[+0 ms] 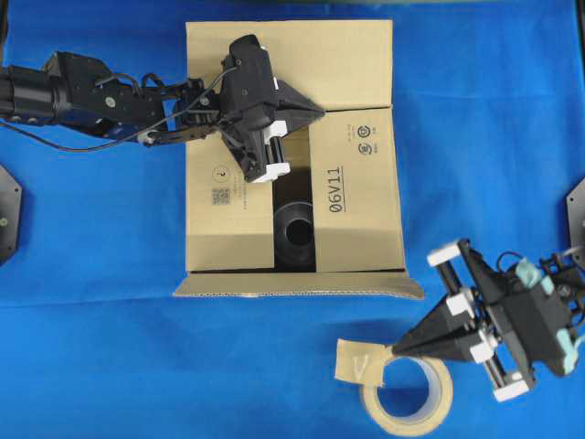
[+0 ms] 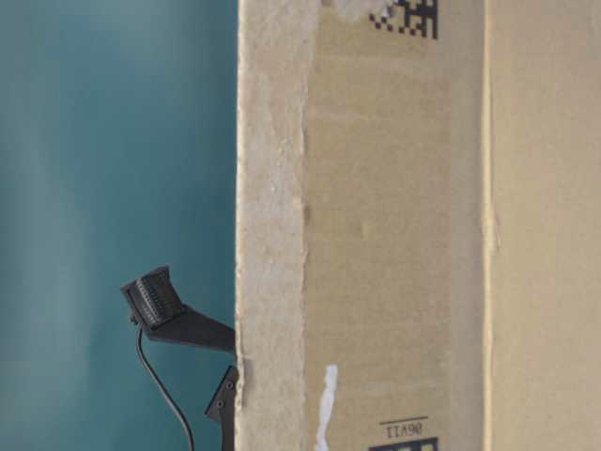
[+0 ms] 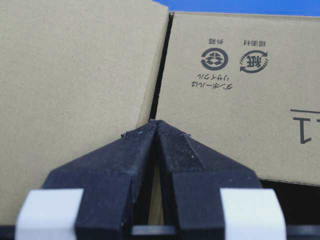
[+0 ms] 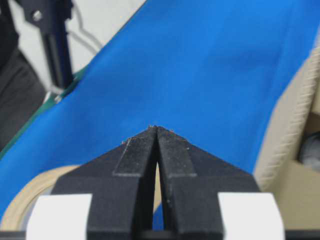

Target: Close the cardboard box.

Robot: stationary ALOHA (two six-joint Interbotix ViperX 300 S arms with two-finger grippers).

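Observation:
The cardboard box sits mid-table with its far, left and right flaps folded down. Its near flap still sticks outward. A gap between the side flaps shows a dark round object inside. My left gripper is shut and empty, its tip over the seam between the far flap and the printed right flap. In the left wrist view the shut tips rest at that seam of the box. My right gripper is shut and empty, off the box near the front right.
A beige tape roll lies under the right gripper's tip, also seen as the roll beside the shut right gripper. Blue cloth covers the table. The box wall fills the table-level view.

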